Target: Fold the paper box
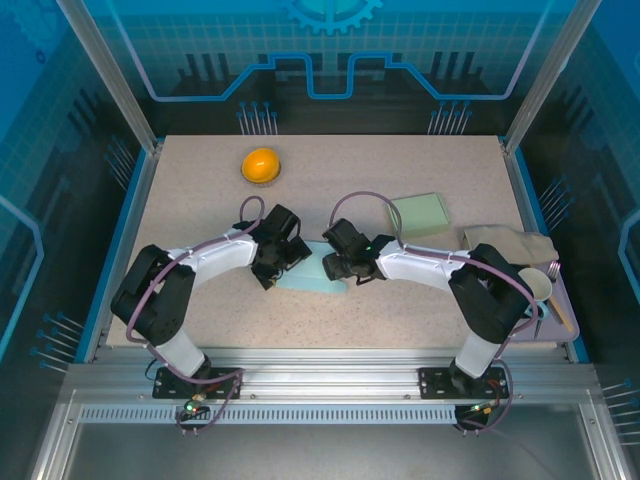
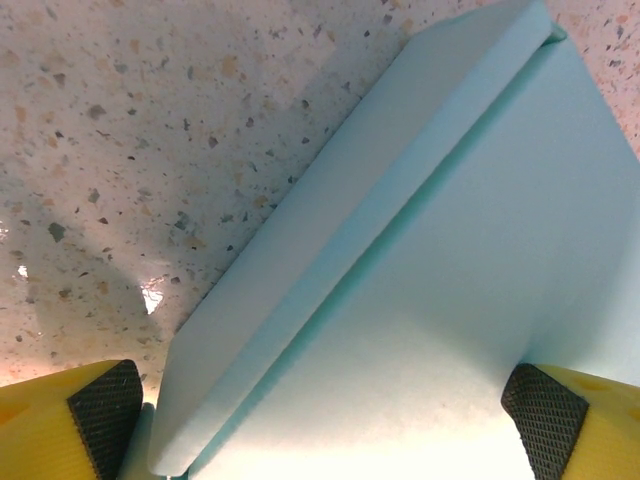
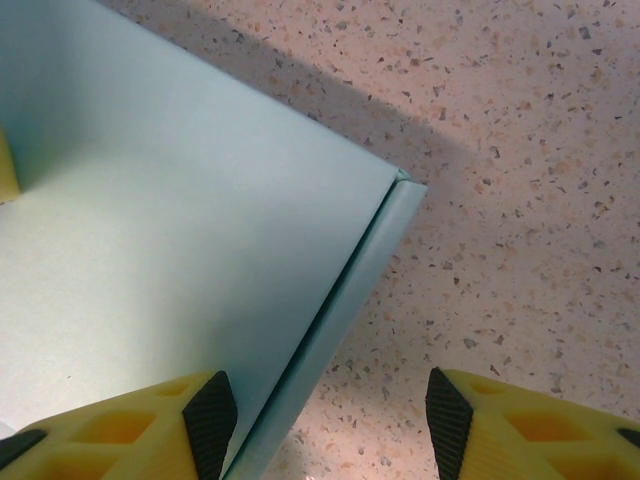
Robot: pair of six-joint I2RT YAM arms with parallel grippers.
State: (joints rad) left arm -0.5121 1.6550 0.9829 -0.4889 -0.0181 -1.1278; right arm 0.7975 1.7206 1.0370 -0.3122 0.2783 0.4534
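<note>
Box (image 1: 318, 280) lies flat on desk (image 1: 200, 210): edge flaps creased, walls not up. Left tool (image 2: 325, 420) wide apart over it; right tool (image 3: 330, 415) apart, straddling its edge.

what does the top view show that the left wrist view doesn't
Top view: both arms, the right gripper, an orange object, a green sheet, a cloth and a cup.
Left wrist view: the box up close, with its folded flap and crease, and the textured black pads of the left gripper, wide apart.
Both: the pale blue box and the speckled table.
</note>
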